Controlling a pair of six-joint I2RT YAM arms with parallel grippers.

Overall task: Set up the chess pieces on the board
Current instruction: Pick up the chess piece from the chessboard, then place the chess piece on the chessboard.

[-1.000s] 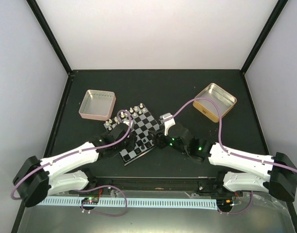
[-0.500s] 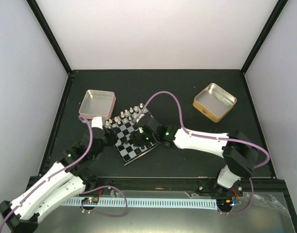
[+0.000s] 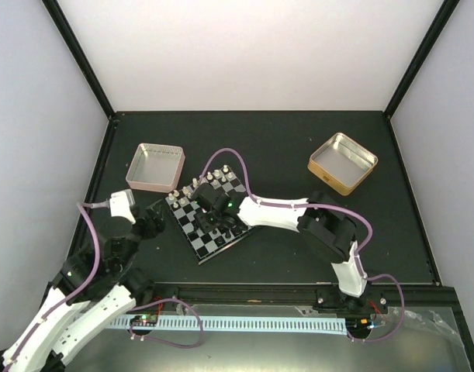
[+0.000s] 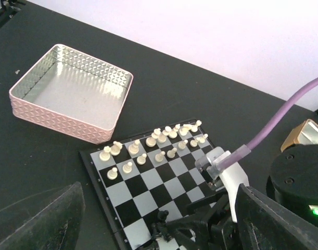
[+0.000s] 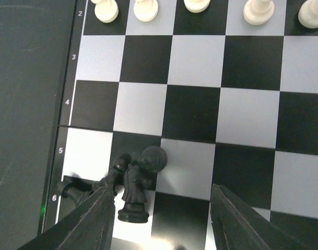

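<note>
While poised over clumped black pieces [image 5: 132,185] on board [image 5: 195,104]: right fingers [image 5: 91,221] open for pick; left fingers [image 4: 44,224] open, aside.

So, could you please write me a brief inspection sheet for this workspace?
Surface: dark table.
Job's things: board sits angled; white pieces in two rows at its far side; black pieces bunched near one edge, some tipped.
Clutter: pink tin and gold tin, both open.
Grippers: left gripper open beside the board; right gripper open over the black pieces.
Cables: purple cable arches above the board.
Surroundings: pale walls; black frame rails; pale slotted strip, wiring and clear plastic at the front.
</note>
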